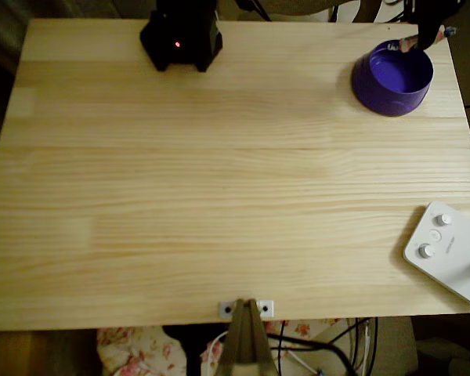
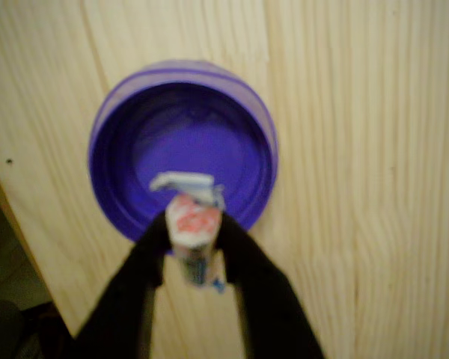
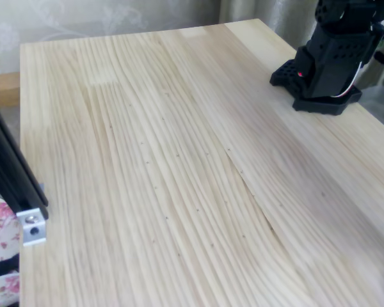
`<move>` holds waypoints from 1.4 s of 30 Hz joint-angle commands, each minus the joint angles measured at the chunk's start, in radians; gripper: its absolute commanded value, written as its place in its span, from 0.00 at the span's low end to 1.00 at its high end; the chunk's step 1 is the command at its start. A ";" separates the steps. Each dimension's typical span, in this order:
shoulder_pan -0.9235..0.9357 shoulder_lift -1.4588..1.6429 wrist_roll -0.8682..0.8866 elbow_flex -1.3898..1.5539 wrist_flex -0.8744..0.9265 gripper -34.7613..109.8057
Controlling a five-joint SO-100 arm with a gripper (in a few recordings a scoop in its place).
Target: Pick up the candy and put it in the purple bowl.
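Candy (image 2: 195, 221) pinched between the jaws, hanging over the near rim of the purple bowl (image 2: 135, 142), not its middle. Risk, as I judge it: released here, it could strike the rim and fall onto the surface (image 2: 359, 149). Wrist view blurred; wrapper print unreadable. Overhead view cuts off the arm at the top edge.

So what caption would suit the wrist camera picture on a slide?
The gripper holds the candy above the near rim of the purple bowl.

Overhead straight down on table (image 1: 219, 196); wrist close above – fixed oblique, shares table.
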 commanded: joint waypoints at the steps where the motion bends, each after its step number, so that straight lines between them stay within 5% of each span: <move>1: 0.003 0.046 0.006 -0.002 -0.014 0.29; 17: 0.017 0.061 0.006 -0.003 -0.002 0.33; 22: 0.029 0.080 -0.015 -0.018 0.025 0.23; 42: 0.224 0.403 -0.187 0.167 0.175 0.23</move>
